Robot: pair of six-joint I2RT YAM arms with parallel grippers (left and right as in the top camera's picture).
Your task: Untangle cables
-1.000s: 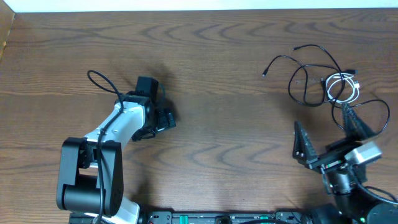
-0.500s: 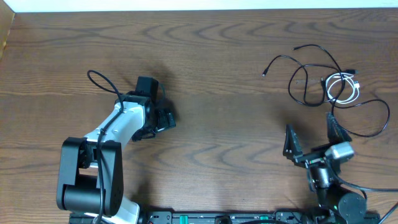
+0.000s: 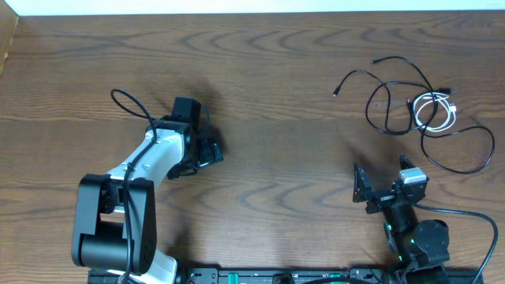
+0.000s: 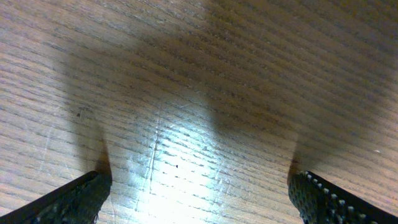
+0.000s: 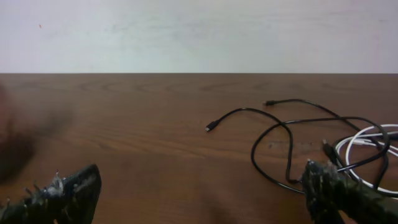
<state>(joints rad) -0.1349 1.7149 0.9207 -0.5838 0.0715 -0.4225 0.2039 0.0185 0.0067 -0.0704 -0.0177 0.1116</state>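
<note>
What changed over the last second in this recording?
The right gripper pulled back from the cables toward its base, jaws open and holding nothing. The cables and the left gripper, also open, stayed where they were.

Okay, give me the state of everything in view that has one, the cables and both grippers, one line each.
black cables: loose on the table, loops crossing each other, tangled, not held
white cable: coiled, lying among the black loops, not held
left gripper: open, empty, over bare wood far from the cables
right gripper: open, empty, facing the cables from just short of them
</note>
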